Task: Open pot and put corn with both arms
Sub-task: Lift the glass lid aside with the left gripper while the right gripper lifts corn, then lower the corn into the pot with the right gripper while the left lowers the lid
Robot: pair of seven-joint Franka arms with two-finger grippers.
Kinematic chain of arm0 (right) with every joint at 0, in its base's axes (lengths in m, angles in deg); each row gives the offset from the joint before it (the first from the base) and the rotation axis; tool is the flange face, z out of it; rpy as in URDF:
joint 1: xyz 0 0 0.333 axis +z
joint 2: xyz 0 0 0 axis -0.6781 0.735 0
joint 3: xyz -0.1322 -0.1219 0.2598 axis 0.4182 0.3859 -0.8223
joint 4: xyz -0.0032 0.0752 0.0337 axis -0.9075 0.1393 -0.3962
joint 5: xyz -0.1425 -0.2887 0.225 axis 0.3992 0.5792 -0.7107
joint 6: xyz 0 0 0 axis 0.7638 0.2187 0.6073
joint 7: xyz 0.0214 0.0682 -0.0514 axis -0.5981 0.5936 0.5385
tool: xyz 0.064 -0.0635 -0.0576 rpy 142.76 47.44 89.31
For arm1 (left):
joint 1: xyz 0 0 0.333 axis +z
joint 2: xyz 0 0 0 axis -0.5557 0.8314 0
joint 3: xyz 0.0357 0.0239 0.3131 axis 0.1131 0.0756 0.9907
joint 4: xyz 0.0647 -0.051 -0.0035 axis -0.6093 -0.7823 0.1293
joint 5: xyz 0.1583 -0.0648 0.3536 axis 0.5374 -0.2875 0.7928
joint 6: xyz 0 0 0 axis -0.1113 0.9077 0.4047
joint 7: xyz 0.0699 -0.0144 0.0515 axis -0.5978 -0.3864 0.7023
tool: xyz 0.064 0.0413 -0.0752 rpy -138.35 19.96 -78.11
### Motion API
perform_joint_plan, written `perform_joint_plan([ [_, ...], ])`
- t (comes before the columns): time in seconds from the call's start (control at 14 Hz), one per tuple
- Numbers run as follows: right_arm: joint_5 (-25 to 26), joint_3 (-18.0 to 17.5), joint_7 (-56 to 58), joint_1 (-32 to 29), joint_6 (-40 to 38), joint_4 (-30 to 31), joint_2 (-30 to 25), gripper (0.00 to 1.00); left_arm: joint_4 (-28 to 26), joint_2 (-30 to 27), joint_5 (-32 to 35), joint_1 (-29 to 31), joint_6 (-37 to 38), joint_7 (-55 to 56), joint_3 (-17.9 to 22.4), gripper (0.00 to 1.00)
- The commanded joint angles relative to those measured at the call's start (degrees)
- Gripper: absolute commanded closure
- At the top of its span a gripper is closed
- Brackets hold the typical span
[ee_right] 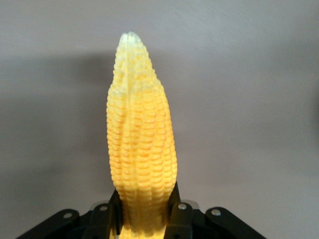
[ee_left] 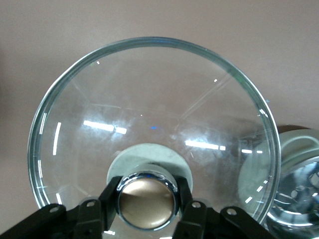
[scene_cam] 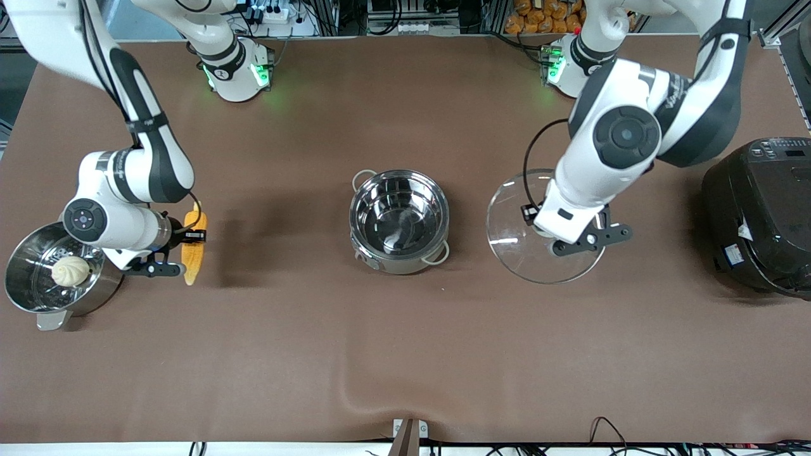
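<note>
The steel pot (scene_cam: 394,261) stands open and empty at the table's middle, with its wire loop handles showing. My left gripper (scene_cam: 546,232) is shut on the knob (ee_left: 147,199) of the clear glass lid (scene_cam: 512,221) and holds it level beside the pot, toward the left arm's end. The lid (ee_left: 149,109) fills the left wrist view, with the pot's rim (ee_left: 299,149) at its edge. My right gripper (scene_cam: 190,238) is shut on the yellow corn (scene_cam: 192,256), held over the table toward the right arm's end. In the right wrist view the corn (ee_right: 142,144) sticks out from the gripper (ee_right: 144,214), pale tip outward.
A second steel pot (scene_cam: 25,297) with a perforated insert and a white bun (scene_cam: 70,270) stands under the right arm's wrist. A big black cooker (scene_cam: 760,215) stands at the left arm's end of the table.
</note>
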Motion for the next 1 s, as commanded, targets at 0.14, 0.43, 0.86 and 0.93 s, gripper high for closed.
perform_joint_plan([
  [0.14,-11.62,0.15,-13.22,12.79,-7.75,-13.35,1.70,0.76,-5.53,-3.04,-1.03,7.10,-3.91,-11.31,-0.57,1.00],
  [0.43,-11.28,0.24,-35.89,28.09,-5.81,-26.70,11.61,0.74,-14.91,-4.09,-1.64,13.00,-15.22,-22.74,-0.66,1.00],
  [0.86,-11.19,0.42,-43.76,37.96,-0.89,-32.44,19.11,0.66,-28.72,-6.20,-3.21,17.12,-29.82,-28.21,-1.09,1.00],
  [0.93,-11.10,0.50,-43.67,38.57,-1.15,-32.36,19.02,0.50,-31.18,-6.03,-5.05,17.40,-32.98,-29.69,-1.53,1.00],
])
